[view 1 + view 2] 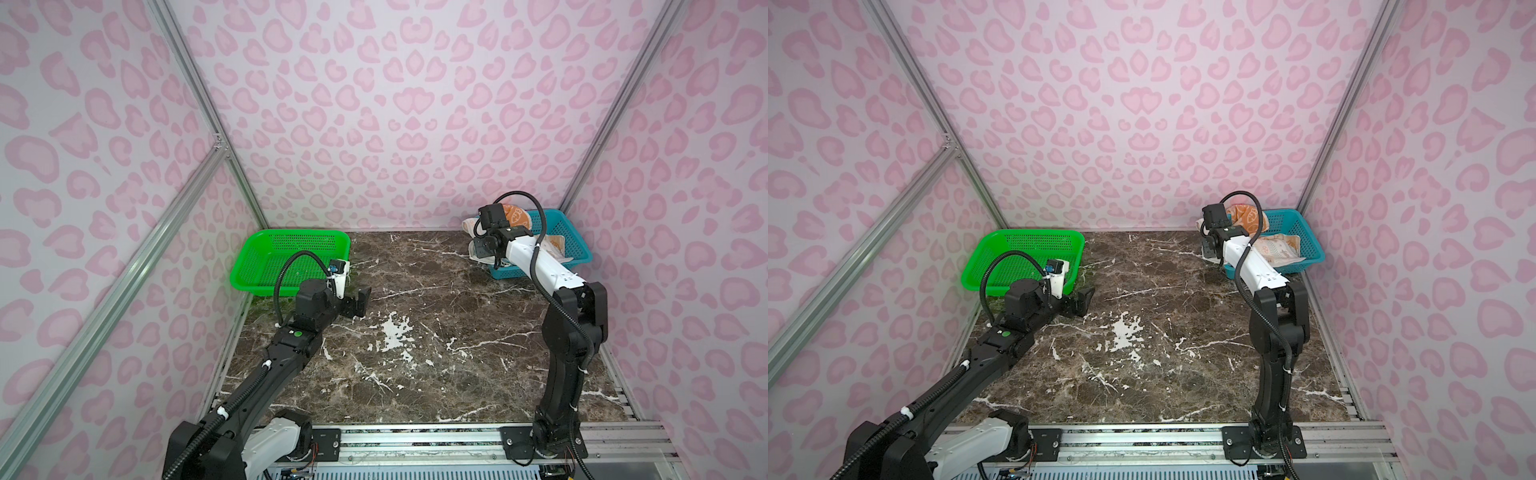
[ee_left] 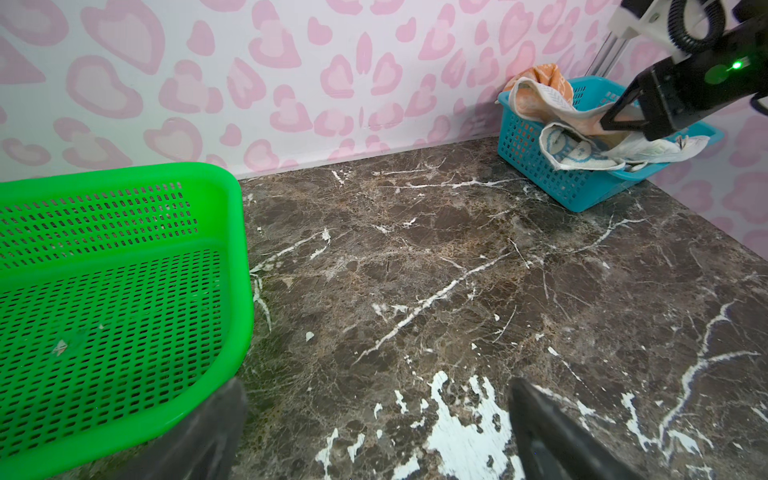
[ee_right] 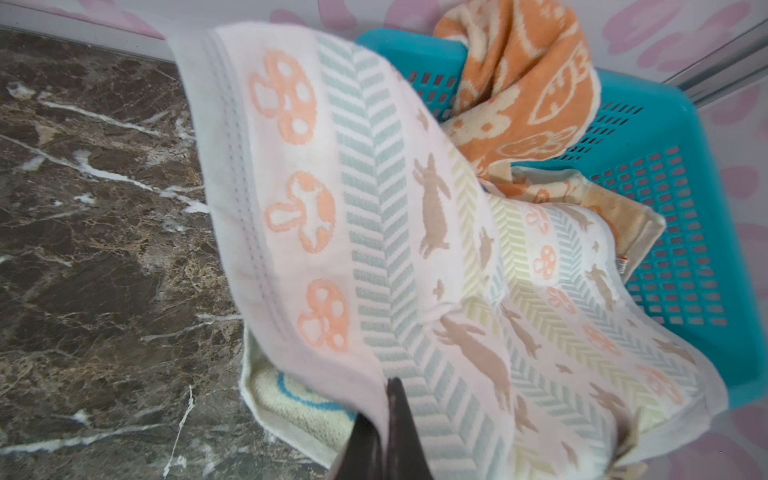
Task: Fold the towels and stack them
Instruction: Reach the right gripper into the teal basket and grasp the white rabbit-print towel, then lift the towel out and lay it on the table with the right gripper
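All three towels are at the blue basket (image 3: 685,208) in the far right corner. The white towel (image 3: 395,208), with chevrons, mushrooms and rabbits, drapes over the basket's front rim. My right gripper (image 3: 388,386) is shut on its edge, with the cloth pinched between the dark fingers. The orange towel (image 3: 528,91) is bunched over the back rim. A blue-ringed cream towel (image 3: 291,403) hangs beneath the white one. My left gripper (image 2: 374,386) stands open with nothing in it, well above the marble beside the green basket (image 2: 232,249).
In both top views the green basket (image 1: 299,243) sits at the far left with nothing in it, and the blue basket (image 1: 1304,237) at the far right. Dark marble tabletop (image 1: 415,332) lies between them. Pink patterned walls close in three sides.
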`<action>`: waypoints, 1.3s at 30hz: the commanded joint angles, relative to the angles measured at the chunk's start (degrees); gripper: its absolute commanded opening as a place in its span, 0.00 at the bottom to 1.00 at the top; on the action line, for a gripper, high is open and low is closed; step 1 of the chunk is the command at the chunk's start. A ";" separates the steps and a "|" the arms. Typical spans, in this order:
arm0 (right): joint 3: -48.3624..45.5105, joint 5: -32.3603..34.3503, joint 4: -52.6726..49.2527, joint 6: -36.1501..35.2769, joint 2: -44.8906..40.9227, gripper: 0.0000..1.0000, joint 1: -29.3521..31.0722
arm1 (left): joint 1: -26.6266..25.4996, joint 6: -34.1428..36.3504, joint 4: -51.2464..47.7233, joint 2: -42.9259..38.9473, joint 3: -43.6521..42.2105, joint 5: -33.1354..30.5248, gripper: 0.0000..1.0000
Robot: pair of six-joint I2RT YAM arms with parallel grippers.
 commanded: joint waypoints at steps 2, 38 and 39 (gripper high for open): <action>1.01 3.88 -0.33 -1.22 -3.01 0.00 0.21 | -0.05 0.18 3.01 1.15 1.18 0.25 0.99; 9.66 -19.29 3.31 -10.02 -33.88 0.00 20.87 | -4.58 3.70 1.79 3.29 11.77 8.13 1.00; 7.22 -19.52 3.44 -9.18 -34.04 0.00 20.98 | -4.57 4.02 1.19 2.35 11.24 7.72 1.00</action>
